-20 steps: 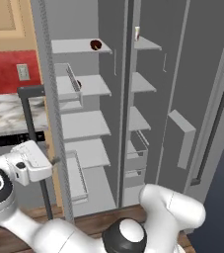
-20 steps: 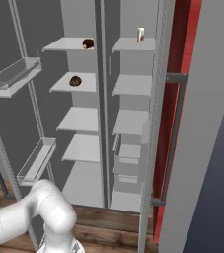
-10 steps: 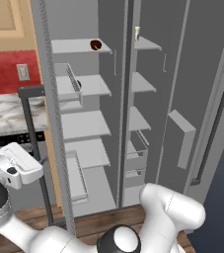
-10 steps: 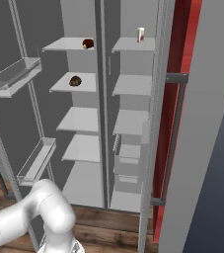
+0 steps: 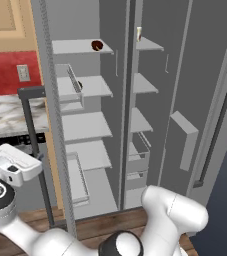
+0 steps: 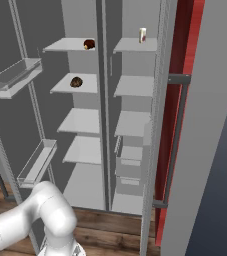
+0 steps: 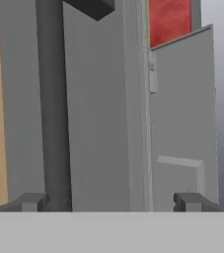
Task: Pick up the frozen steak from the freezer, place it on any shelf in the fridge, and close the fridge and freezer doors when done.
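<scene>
wide grey fridge door [image 5: 50, 125]: seen edge-on, top cut by frame
tall dark bar handle [image 7: 54, 113]: both ends cut off in hand view
small pale upright container [image 6: 142, 35] on top freezer shelf: too small to identify
marble-topped counter [image 5: 10, 112]: cut by left edge

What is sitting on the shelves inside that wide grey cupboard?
In the fridge, a dark red-brown lump lies on the top shelf and a round brown item on the second. The lower shelves look bare, though their back corners are partly hidden.
</scene>
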